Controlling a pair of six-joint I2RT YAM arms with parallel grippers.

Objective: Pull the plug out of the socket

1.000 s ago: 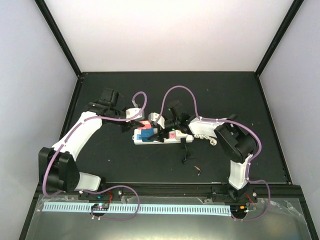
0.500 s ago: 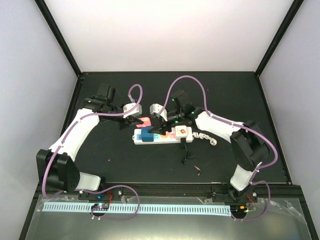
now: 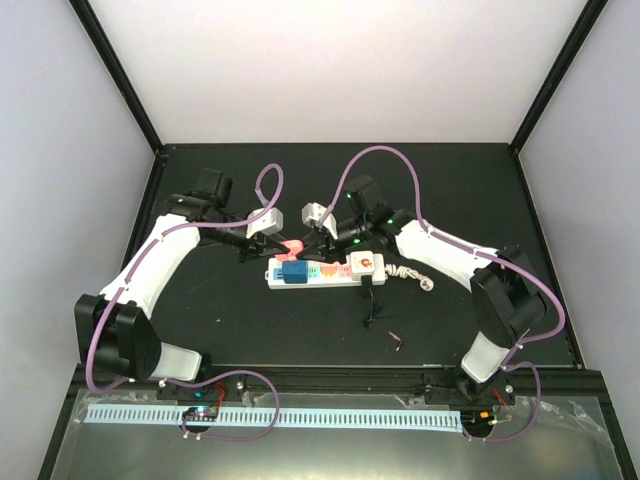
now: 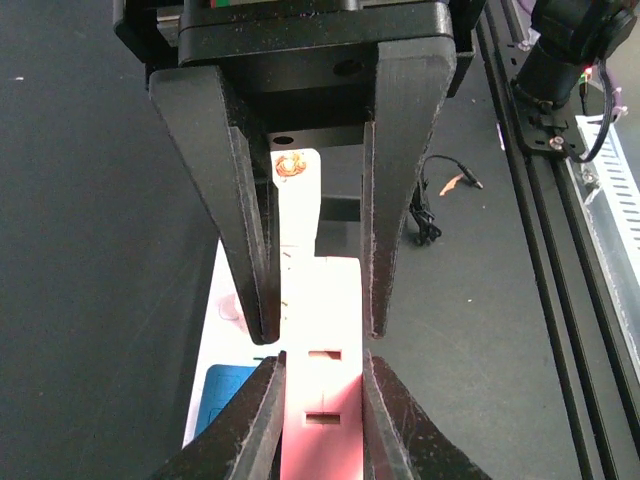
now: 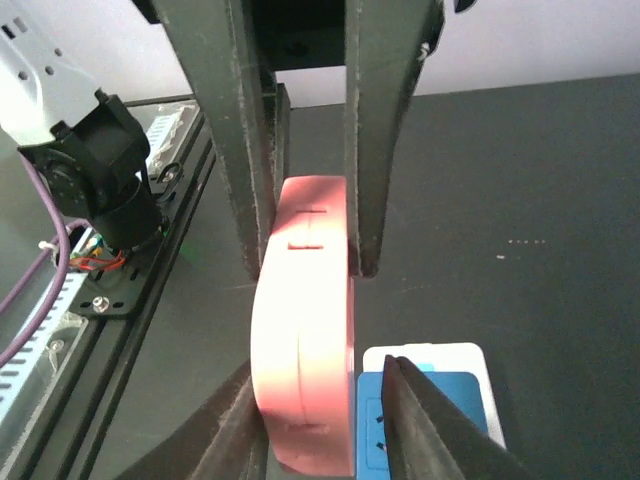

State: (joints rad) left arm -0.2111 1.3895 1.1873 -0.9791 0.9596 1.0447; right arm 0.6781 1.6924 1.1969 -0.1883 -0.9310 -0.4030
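The plug [image 3: 290, 247] is a flat pink block with slots in its face. It hangs just behind the left end of the socket [image 3: 325, 272], a white strip with pastel outlets, and looks lifted off it. My left gripper [image 3: 272, 245] is shut on the plug [image 4: 320, 400] from the left. From the opposite side, my right gripper [image 3: 312, 249] straddles the same plug [image 5: 305, 340]. One of its fingers [image 5: 238, 425] touches the plug; a narrow gap shows at the other. Below the plug lie the strip's white end [image 5: 430, 355] and a blue outlet [image 5: 450, 400].
A white adapter [image 3: 365, 263] with an orange mark sits on the strip's right part. The strip's bundled white cord [image 3: 408, 272] lies to the right of it. A thin black cable [image 3: 370, 308] trails toward the near edge. Black frame rails [image 3: 400, 375] border the table.
My right arm has risen, and its jaws have narrowed around the plug. My left gripper has kept its hold and risen slightly with the plug.
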